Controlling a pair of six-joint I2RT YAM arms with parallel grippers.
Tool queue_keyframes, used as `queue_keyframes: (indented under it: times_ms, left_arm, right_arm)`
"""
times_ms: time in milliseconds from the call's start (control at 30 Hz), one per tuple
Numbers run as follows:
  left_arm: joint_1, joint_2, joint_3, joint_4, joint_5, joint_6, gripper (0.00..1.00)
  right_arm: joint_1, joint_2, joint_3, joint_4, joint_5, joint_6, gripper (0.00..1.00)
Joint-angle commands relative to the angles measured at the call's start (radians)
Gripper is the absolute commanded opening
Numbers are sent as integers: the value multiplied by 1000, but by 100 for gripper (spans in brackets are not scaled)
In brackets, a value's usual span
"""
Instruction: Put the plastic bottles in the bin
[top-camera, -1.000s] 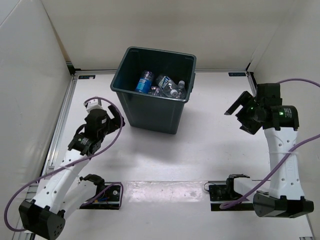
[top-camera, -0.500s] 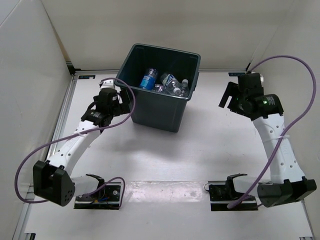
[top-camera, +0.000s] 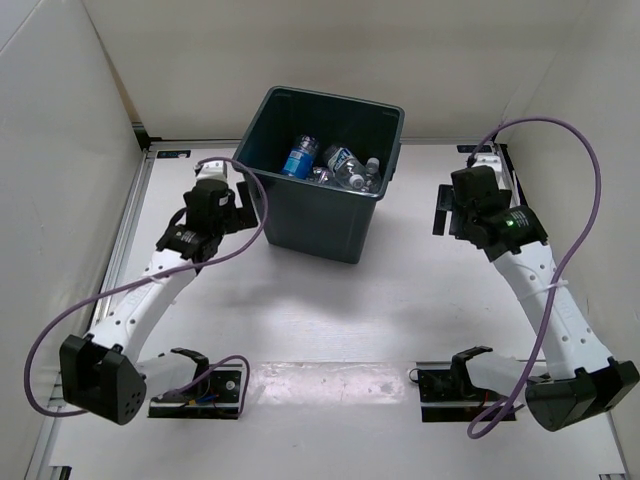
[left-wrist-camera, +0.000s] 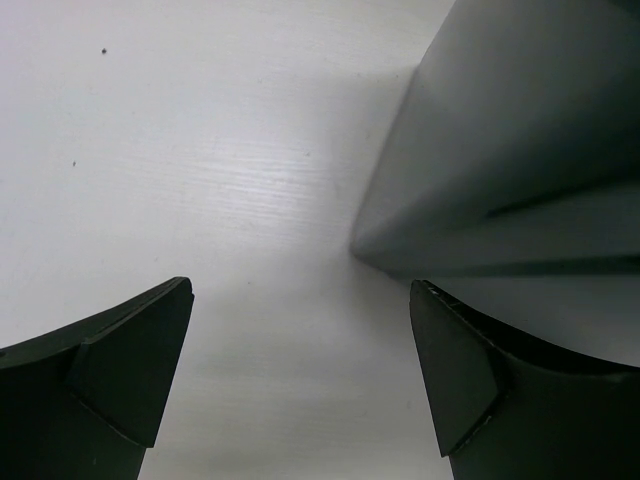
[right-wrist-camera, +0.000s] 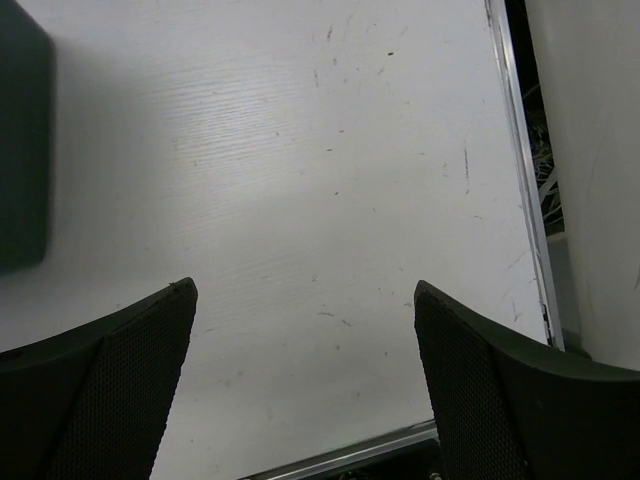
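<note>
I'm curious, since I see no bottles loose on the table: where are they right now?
In the top view the plastic bottles lie heaped inside the bin, which stands at the far middle of the table.

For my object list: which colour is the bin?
The bin is dark grey-green, seen best in the top external view.

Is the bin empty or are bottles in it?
Not empty. Several bottles lie inside the bin, one with a blue label.

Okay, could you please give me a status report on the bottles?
Left end effector open, empty, beside the bin. Right end effector open, empty, over the table. Plastic bottles inside the bin, none visible outside. Nothing in the way.
</note>
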Motion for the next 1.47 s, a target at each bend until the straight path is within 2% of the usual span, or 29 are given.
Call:
queue_keyframes:
  times_ms: [0,133,233,400,433,567,733,833,1200,1433]
  left_arm:
    - [17,-73,-43,-38,-22,-21,100]
    - [17,-166,-107,-64,-70,-51,100]
    - [13,-238,-147,-112,-114,-113,100]
    - [13,-251,-133,-220,-130,-100,100]
    - [14,-252,-135,-231,-191,-109,100]
    - [14,-297,-217,-129,-280,-94,100]
    - [20,-226,-189,-194,-377,-225,100]
    - [20,-200,-178,-180,-374,-216,100]
    - [66,-156,-138,-170,-286,-183,100]
    - [118,-163,-136,-171,-285,-154,100]
  right_arm:
    - [-17,-23,-10,42,46,-19,90]
    - [40,-46,-79,55,155,-56,90]
    - [60,-73,-168,94,160,-98,90]
    - [-3,-84,-172,73,60,-41,90]
    - [-6,-78,-162,75,43,-41,90]
    - [26,-56,-146,91,13,-61,90]
    - [-7,-62,-157,91,-49,-53,90]
    - [-23,-69,-169,90,-95,-49,90]
    - [-57,-47,-204,123,-89,2,90]
    - [-1,10,-195,170,-18,2,90]
